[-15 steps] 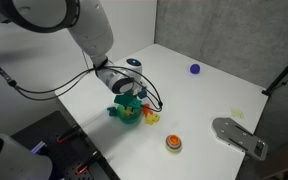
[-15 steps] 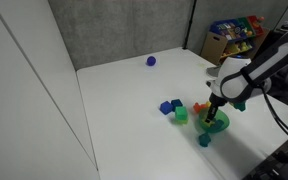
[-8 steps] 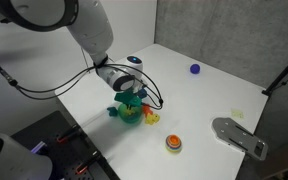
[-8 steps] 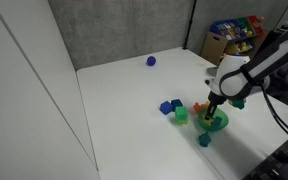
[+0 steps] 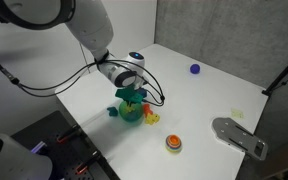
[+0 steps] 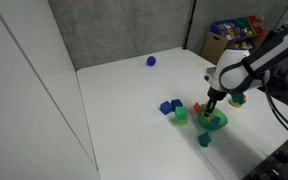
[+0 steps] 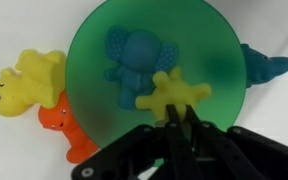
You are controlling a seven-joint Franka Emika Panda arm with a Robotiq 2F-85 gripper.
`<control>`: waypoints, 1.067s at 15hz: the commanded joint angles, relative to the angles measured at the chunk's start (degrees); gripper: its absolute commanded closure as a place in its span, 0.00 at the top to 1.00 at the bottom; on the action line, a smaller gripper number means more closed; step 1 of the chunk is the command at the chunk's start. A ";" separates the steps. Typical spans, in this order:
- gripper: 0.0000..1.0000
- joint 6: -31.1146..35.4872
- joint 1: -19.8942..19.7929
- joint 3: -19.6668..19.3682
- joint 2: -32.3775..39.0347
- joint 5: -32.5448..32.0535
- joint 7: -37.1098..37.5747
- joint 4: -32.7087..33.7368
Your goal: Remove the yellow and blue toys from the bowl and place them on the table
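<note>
The wrist view looks straight down into the green bowl (image 7: 92,55). Inside lie a blue elephant-shaped toy (image 7: 134,62) and, nearer the camera, a yellow star-shaped toy (image 7: 174,92). The claw (image 7: 179,120) comes in from the bottom edge with its fingers drawn close together, pinching a limb of the yellow star-shaped toy. Left of the bowl, on the white counter (image 5: 209,100), a yellow animal figure (image 7: 24,85) touches an orange figure (image 7: 62,128). A teal toy (image 7: 266,68) pokes out from behind the bowl's right rim, partly hidden.

In both exterior views the arm hides part of the bowl's inside, but in one of them the blue toy in it can be made out. They do show things the wrist view leaves out. A dark blue ball (image 5: 194,69) sits far across the counter, a round orange-red piece (image 5: 173,143) lies near the front edge, and a grey plate (image 5: 239,135) is at the right. An exterior view also shows a blue block (image 6: 169,106) and a green block (image 6: 181,116) just left of the bowl.
</note>
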 commanded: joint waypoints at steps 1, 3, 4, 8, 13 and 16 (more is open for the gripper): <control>0.05 -3.98 -1.82 1.73 -4.10 1.29 0.05 0.54; 0.05 -5.61 -1.58 1.49 -5.33 1.73 0.26 1.28; 0.05 -6.65 -1.40 1.28 -5.76 1.96 0.20 1.68; 0.05 -10.16 -0.14 -0.25 -7.03 1.41 0.69 2.98; 0.05 -10.28 1.84 -3.14 -8.31 -1.89 2.37 2.55; 0.04 -11.15 3.00 -4.62 -10.63 -3.39 3.35 2.18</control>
